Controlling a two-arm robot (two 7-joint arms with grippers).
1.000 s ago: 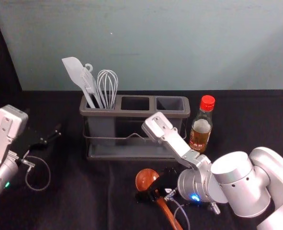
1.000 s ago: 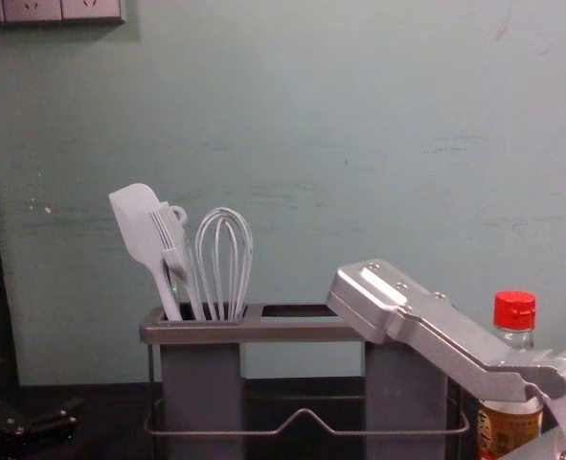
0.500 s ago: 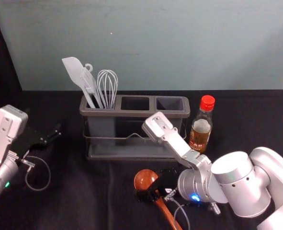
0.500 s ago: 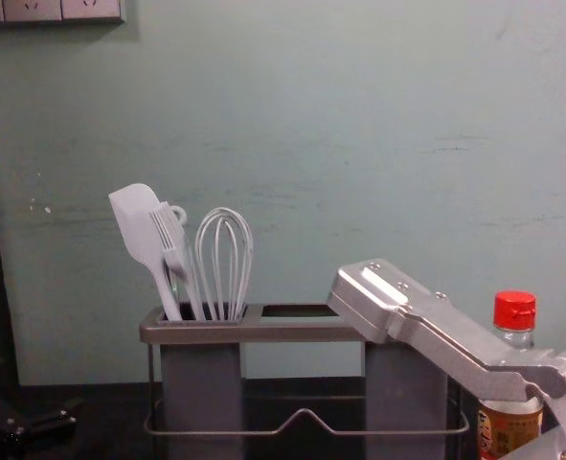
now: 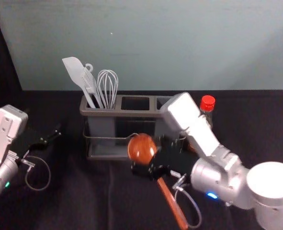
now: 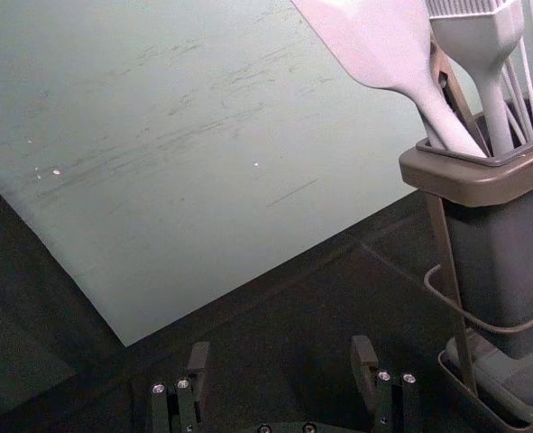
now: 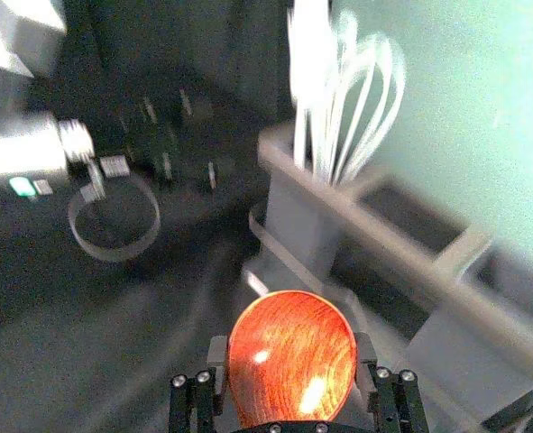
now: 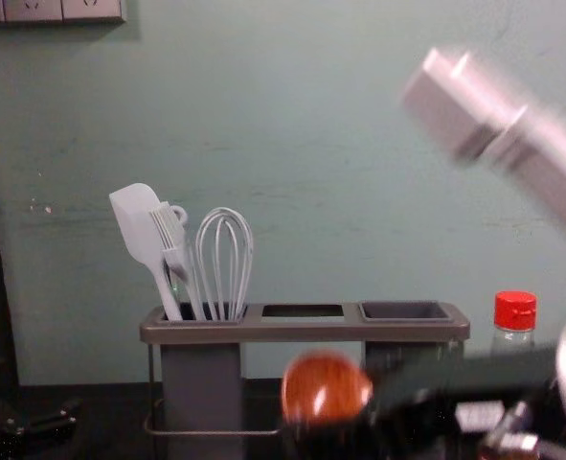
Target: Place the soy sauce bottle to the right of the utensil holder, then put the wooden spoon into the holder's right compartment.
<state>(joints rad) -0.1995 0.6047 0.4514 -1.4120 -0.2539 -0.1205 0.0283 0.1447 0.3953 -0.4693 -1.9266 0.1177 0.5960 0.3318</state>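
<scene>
Low centre in the head view, the right end effector grips the wooden spoon by the sides of its bowl, sensible for something likely light, stiff and slick, while the left end effector hangs spread, far left.

a pale spatula is leaning toward the left with its broad blade up. a pale brush is standing close beside it, and a wire whisk is standing on the brush's right, loops upward. a small ring-shaped end is showing just behind the brush. a greenish-grey wall is rising at the back, bearing scuffs and small pale specks. a row of sockets is sitting at the chest view's top left. a creased black cloth is stretching back toward the wall.
</scene>
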